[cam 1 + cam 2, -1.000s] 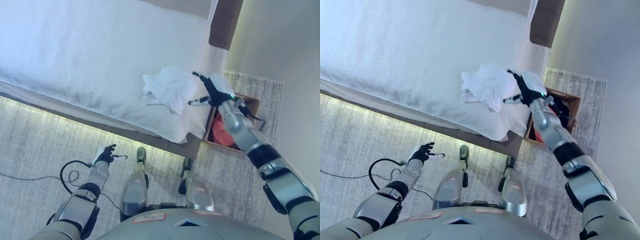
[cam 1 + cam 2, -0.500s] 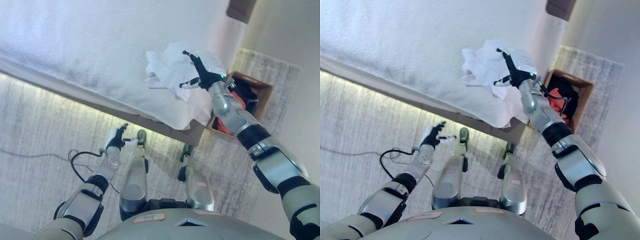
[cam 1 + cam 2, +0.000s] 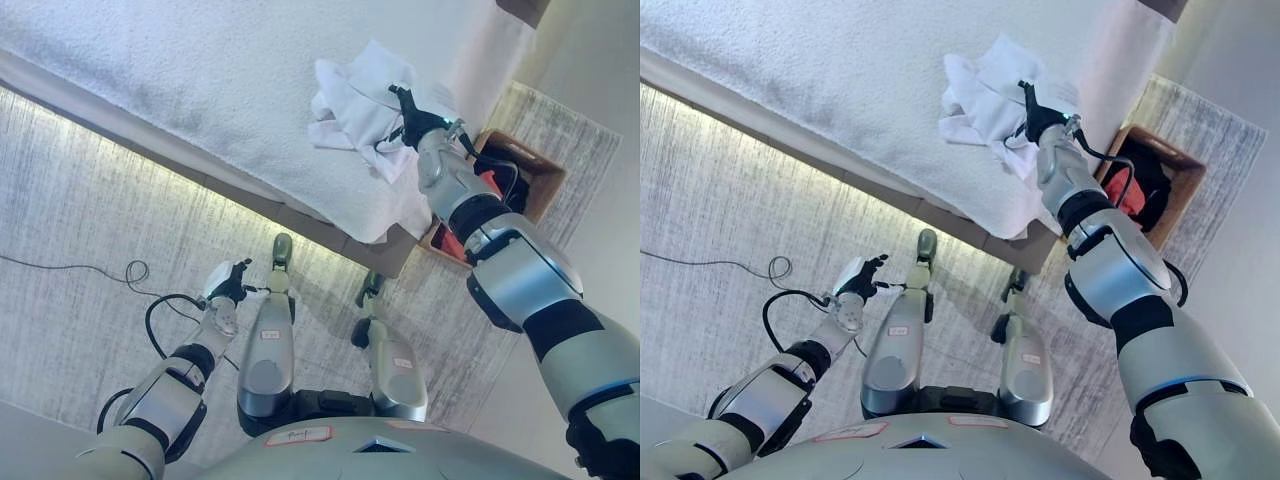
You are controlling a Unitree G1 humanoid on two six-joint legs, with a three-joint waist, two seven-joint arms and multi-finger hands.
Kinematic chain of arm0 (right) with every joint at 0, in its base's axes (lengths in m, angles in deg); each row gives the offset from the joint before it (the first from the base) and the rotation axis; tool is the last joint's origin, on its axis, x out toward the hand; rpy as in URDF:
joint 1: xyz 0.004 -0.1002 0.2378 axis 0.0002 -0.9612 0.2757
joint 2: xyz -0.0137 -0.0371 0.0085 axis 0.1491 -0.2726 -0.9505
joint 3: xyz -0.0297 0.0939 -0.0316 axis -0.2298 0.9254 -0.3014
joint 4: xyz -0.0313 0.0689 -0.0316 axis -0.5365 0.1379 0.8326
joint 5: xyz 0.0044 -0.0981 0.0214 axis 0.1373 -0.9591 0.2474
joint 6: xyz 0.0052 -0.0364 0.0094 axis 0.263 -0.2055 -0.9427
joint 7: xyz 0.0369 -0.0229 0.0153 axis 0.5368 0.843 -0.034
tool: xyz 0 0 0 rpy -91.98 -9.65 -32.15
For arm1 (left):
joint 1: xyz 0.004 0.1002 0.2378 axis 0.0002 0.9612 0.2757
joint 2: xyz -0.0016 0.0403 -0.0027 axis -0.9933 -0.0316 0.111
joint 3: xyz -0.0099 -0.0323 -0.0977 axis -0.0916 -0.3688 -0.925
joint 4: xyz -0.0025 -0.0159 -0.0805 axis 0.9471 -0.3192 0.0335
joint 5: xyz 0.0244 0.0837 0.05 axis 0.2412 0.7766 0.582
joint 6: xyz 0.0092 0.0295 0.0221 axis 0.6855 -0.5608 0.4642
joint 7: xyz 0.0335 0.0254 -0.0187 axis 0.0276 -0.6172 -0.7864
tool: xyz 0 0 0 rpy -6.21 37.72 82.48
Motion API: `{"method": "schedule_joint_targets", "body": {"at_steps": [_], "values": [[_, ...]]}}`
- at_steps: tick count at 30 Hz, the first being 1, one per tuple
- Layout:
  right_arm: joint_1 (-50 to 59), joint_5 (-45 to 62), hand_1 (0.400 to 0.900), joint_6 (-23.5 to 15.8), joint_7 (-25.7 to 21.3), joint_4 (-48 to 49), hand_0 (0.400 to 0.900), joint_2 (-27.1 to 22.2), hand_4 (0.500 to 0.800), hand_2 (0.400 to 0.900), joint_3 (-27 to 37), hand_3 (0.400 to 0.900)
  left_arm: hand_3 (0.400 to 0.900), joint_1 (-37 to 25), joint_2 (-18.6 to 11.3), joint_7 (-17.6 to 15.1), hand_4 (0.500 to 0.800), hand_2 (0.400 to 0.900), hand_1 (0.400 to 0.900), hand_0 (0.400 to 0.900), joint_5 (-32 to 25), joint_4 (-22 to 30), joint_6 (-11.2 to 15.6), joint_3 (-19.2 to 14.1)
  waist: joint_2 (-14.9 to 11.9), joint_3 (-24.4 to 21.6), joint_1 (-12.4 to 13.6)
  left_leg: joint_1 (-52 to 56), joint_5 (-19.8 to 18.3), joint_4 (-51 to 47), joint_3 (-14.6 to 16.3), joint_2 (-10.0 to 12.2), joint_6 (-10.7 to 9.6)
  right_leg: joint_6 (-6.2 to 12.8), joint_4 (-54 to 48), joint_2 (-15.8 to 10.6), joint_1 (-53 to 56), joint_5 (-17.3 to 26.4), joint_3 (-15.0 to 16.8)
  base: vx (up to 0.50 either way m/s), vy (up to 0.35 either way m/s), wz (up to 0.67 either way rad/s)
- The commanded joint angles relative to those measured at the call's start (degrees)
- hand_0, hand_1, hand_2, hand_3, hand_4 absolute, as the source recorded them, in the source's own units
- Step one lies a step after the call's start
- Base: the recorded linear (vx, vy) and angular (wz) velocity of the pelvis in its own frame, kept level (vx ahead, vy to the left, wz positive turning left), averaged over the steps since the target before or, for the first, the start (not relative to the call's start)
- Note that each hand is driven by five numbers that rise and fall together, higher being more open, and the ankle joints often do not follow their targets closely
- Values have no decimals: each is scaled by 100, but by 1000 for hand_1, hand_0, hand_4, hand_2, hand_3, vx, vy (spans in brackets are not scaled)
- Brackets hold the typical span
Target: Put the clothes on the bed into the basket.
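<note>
A pile of white clothes lies near the corner of the bed, which has a white cover. My right hand reaches over the bed's corner and hovers above the pile's right edge, fingers spread and open. It also shows in the right eye view. A brown basket stands on the floor just right of the bed's corner. It holds red and dark clothes and is partly hidden behind my right arm. My left hand hangs low over the floor at the lower left, open and empty.
The bed's lit lower edge runs across the view from upper left to the corner. A grey rug covers the floor. A pale wall stands at the right behind the basket.
The camera has shifted. My right hand has moved from just right of the white pile to above its right edge. My left hand stays low by the floor.
</note>
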Motion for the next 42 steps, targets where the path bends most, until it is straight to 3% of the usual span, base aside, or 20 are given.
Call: {"method": "schedule_joint_targets", "body": {"at_steps": [1,15,22,27,29,35,42], "values": [[277,272,400,-13,140,-493,400,-172,500,400,-259,400,900,-5,-103,-66,800,900,900,900,131,123,52,242,49,-84,145,-323,-226,48,-207,-272,192,132,81,-93,-176,39,306,13,-25,13],[-506,227,400,-139,60,-1023,400,-930,500,400,299,400,900,186,-21,144,800,900,900,900,341,629,197,497,403,-200,410,-190,-222,-56,-416,-397,209,195,25,-187,51,-51,93,9,-3,12],[-994,313,400,-265,-191,-776,400,-1512,500,400,694,400,900,433,6,282,800,900,900,900,420,764,241,424,502,-368,396,-69,-296,-22,-439,-447,226,226,61,-241,193,-113,57,11,12,5],[-1859,774,400,-595,-581,-146,400,-2334,500,400,1392,400,900,679,3,310,800,900,900,900,489,598,275,134,427,-638,146,212,-278,-255,-403,-416,234,259,79,-276,332,-167,64,18,16,-6],[-1771,1047,400,-547,-648,80,400,-2370,500,400,1580,400,900,624,41,281,800,900,900,900,471,167,235,3,353,-760,14,333,-265,-357,-338,-394,229,258,98,-268,352,-194,114,31,11,-19],[-3205,1384,400,-708,-840,285,400,-2184,500,400,2501,400,900,711,184,237,800,900,900,900,584,-320,114,-320,203,-1089,-399,709,-336,-479,-138,-311,236,257,116,-249,542,-278,241,53,-7,-25],[-4606,1536,400,-664,-891,100,400,-2097,500,400,3423,400,900,972,109,257,800,900,900,900,633,-463,72,-640,210,-1441,-749,1155,-365,-676,34,-200,186,259,183,-205,804,-461,313,57,-23,-16]]}}
